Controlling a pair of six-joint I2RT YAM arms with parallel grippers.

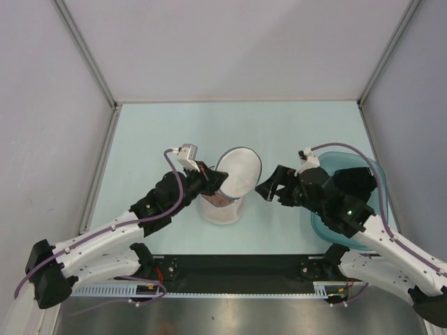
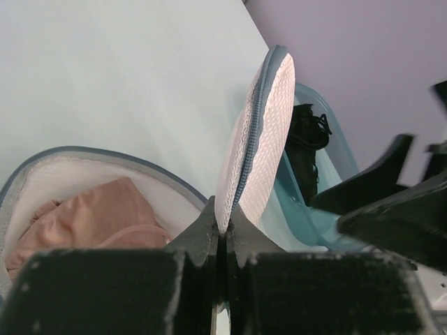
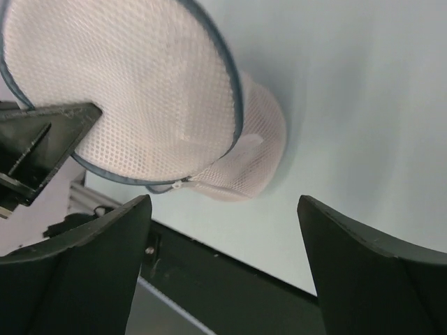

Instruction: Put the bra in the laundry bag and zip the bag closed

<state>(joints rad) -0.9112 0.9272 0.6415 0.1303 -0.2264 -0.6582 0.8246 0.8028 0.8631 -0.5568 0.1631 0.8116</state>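
The laundry bag is a round white mesh pod with a dark zip rim, mid-table, its upper half raised like a lid. The salmon-pink bra lies inside the lower half. My left gripper is shut on the rim of the raised half, where it meets the lower one. My right gripper is open and empty just right of the bag; its view shows the raised half and a white zip pull.
A translucent teal basin stands at the right under my right arm, with a black garment in it. A black strip runs along the table's near edge. Grey walls enclose the table.
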